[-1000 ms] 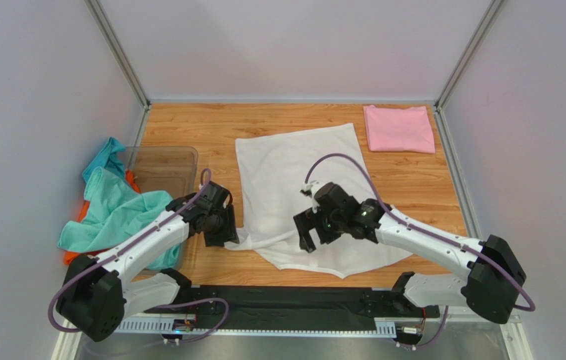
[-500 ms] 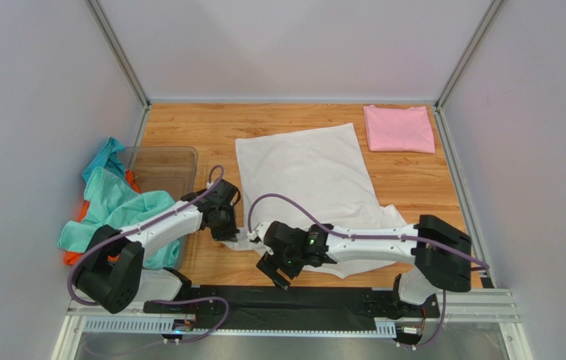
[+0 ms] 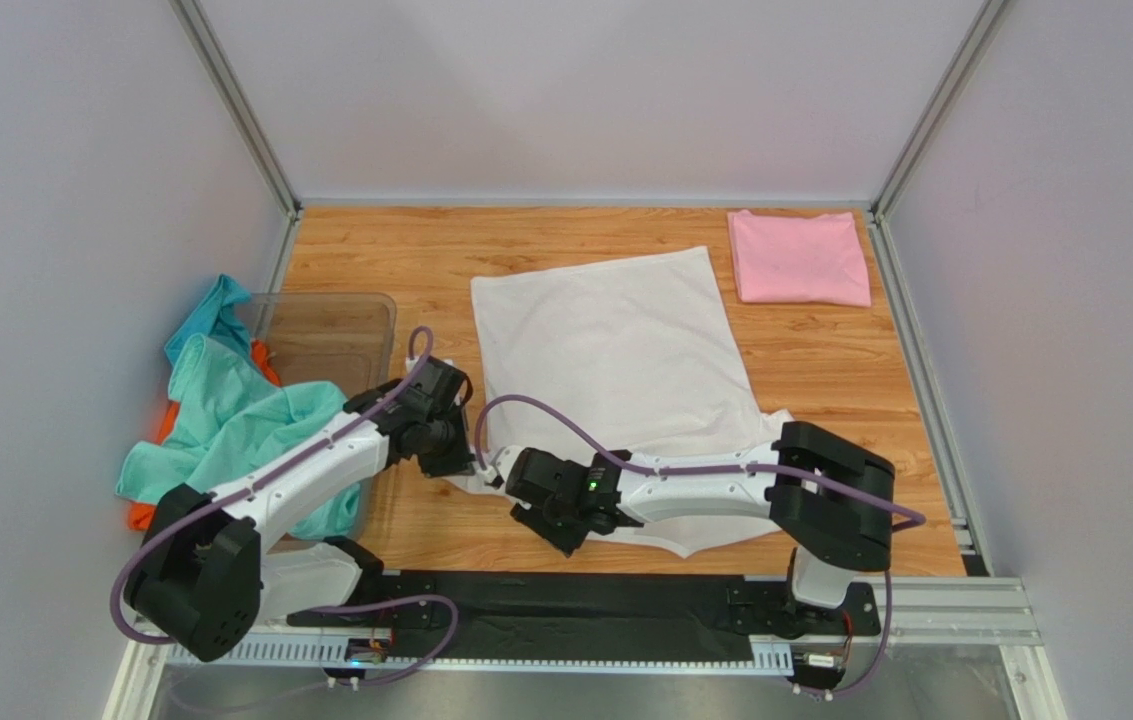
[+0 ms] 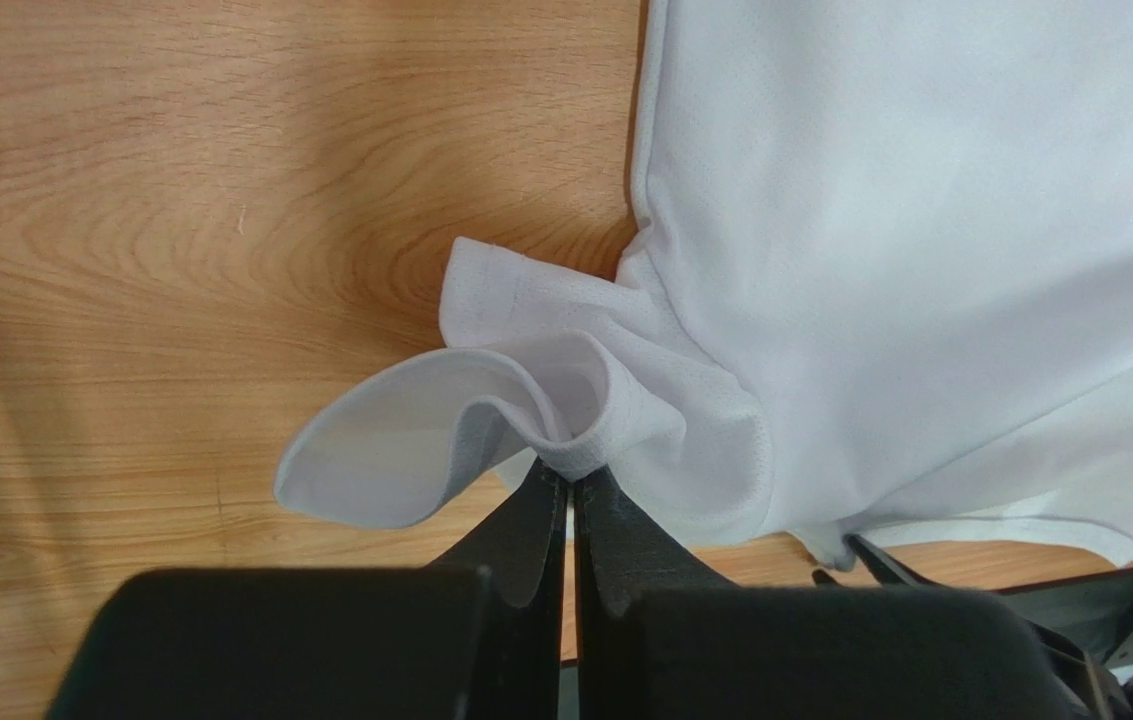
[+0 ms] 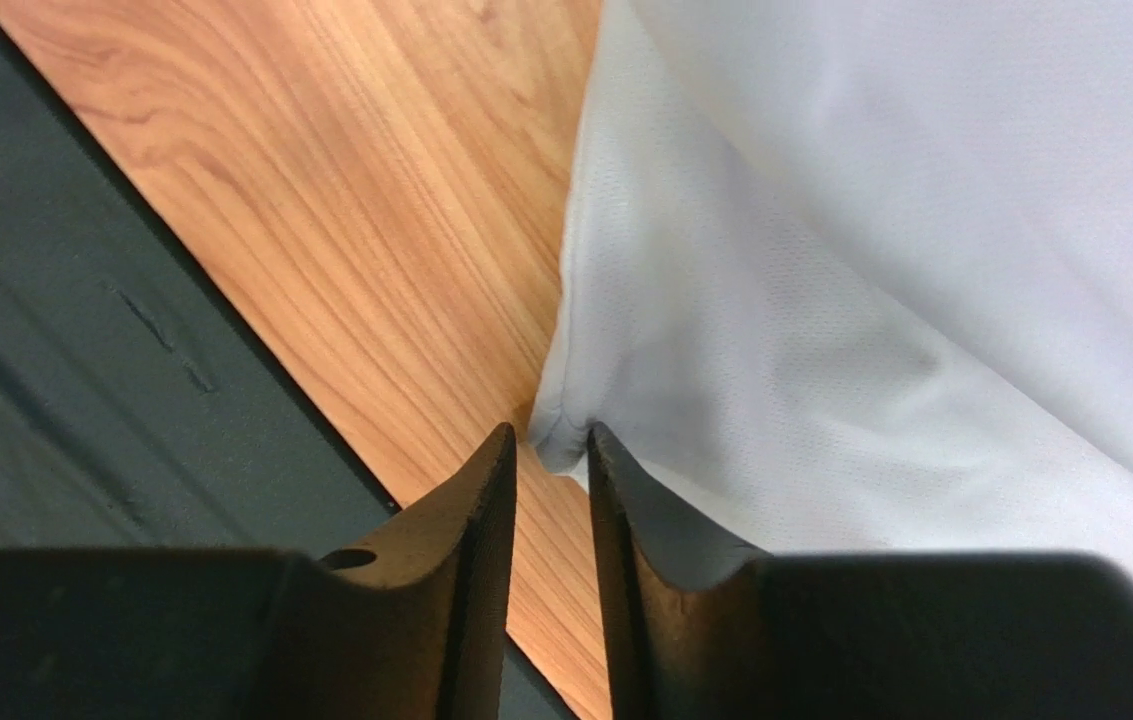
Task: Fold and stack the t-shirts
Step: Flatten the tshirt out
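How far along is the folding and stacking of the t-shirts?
Done: one pale pink cloth t-shirt lies folded at the far right corner. In hand: the white cloth t-shirt lies spread out; the left claw pinches its bunched sleeve, the right claw sits at its near hem, grip unclear. Remaining: the teal cloth t-shirt and orange cloth t-shirt heaped in the clear plastic bin; no stack yet.

Top view: my right arm (image 3: 707, 483) lies across the white t-shirt (image 3: 602, 338) and hides part of its near hem. The orange t-shirt (image 3: 164, 426) shows only as slivers beneath the teal t-shirt (image 3: 234, 420). Right wrist view: the white cloth runs off the top and right edges. I cannot tell whether the right tool (image 5: 550, 435) actually grips the cloth's corner.
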Controlling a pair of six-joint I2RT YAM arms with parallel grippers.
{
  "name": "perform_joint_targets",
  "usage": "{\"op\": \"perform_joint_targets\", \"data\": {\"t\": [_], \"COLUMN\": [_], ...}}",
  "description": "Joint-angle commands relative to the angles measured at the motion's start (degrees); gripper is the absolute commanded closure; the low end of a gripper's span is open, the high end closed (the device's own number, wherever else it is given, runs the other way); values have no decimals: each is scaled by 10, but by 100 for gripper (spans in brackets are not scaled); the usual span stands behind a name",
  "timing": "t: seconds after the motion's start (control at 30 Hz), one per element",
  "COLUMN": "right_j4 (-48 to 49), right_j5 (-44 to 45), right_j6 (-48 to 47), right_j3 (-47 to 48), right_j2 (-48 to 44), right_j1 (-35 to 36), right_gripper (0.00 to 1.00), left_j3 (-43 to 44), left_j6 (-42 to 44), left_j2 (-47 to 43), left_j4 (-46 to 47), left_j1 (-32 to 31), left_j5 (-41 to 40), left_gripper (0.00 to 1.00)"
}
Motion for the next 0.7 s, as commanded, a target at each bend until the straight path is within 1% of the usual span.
{"op": "perform_joint_targets", "data": {"t": [0.0,0.03,0.1,0.13,0.27,0.3,0.33,0.4,0.5,0.67], "right_j4": [11,4,-8,-17,-39,-40,-47,-52,-51,-51], "right_j5": [35,35,28,21,-12,-44,-58,-85,-103,-104], "right_j6": [13,16,33,34,37,36,35,38,40,32], "right_j3": [4,4,6,4,-17,-22,-24,-37,-58,-89], "right_j2": [4,-2,-33,-47,-127,-138,-156,-167,-179,-202], "right_j1": [1,2,2,2,3,4,3,4,3,3], "right_gripper": [79,87,93,95,96,96,96,97,97,96], "left_j3": [11,12,20,24,48,54,58,69,84,85], "left_j6": [-9,-10,-10,-11,-14,-14,-14,-7,2,11], "left_j2": [-29,-30,-36,-38,-54,-58,-59,-60,-48,-29], "left_j4": [-13,-16,-27,-31,-58,-70,-76,-85,-106,-155], "left_j1": [2,2,2,3,6,9,12,16,22,30], "left_j5": [8,10,15,16,14,15,17,23,28,21], "left_gripper": [100,100,100,100,100,100,100,100,100,100]}}
